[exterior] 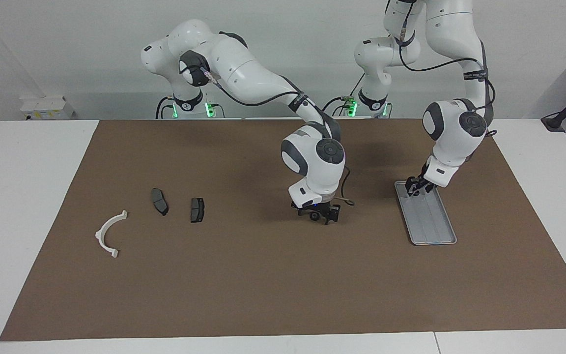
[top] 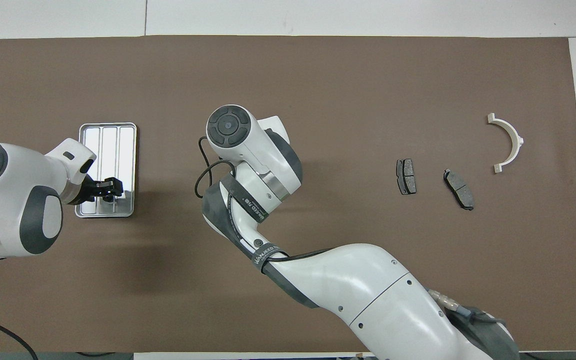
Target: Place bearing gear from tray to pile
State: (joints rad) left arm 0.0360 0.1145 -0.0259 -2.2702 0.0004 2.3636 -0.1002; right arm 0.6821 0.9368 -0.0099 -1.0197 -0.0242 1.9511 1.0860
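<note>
**A:** White table (exterior: 27, 206), brown mat (exterior: 283, 290) over most of it. What does the facing view give?

**B:** The right gripper (exterior: 318, 217) is down at the mat's centre, open. Its fingers stand on either side of the small black bearing gear (exterior: 315, 215), which lies on the mat.

**A:** And the tray (exterior: 434, 232)?

**B:** At three o'clock from the gear, well apart from it. The left gripper (exterior: 413, 189) is low over the tray's twelve o'clock end, the end nearer the robots. I cannot tell whether it is open or closed, nor whether it has anything in it.

**A:** The pile?

**B:** Out at nine o'clock: two dark brake pads (exterior: 159, 201), with a white bracket (exterior: 107, 235) at about eight o'clock from them. All of it lies well apart from the gear.

**A:** Overhead view?

**B:** The sides are swapped. The tray is at nine o'clock, and the left gripper is over its six o'clock end. The right arm's wrist (top: 230, 126) covers the right gripper and the gear. The pile lies at three o'clock, with the bracket at about two o'clock from the pads.
</note>
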